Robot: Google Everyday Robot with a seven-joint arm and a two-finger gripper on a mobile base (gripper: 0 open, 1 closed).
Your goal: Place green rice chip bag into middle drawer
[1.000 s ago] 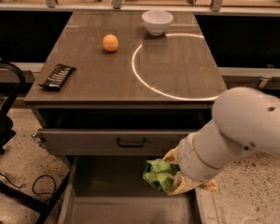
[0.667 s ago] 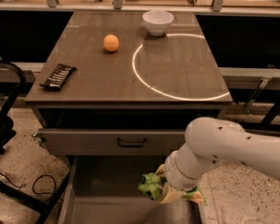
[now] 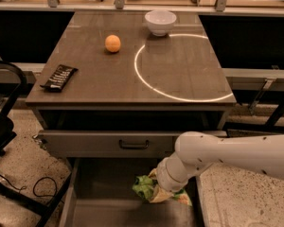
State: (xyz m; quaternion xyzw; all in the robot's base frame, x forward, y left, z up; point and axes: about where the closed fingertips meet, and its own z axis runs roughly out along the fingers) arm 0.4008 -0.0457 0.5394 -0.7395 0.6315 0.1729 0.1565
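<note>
The green rice chip bag (image 3: 143, 188) is crumpled, with a tan and yellow edge at its lower right. It sits at the tip of my white arm, whose gripper (image 3: 164, 191) is shut on it and mostly hidden under the wrist. Gripper and bag are low inside the middle drawer (image 3: 102, 200), a pulled-out grey box with a bare floor, over its right half. I cannot tell whether the bag touches the floor.
Above it is a drawer with a grey front and dark handle (image 3: 133, 144), slightly open. On the tabletop are a black bar wrapper (image 3: 59, 76), an orange (image 3: 112, 43) and a white bowl (image 3: 160, 21). A black chair (image 3: 2, 126) stands at left.
My arm has swung left and down, carrying the bag from the drawer's right edge deeper into the middle drawer.
</note>
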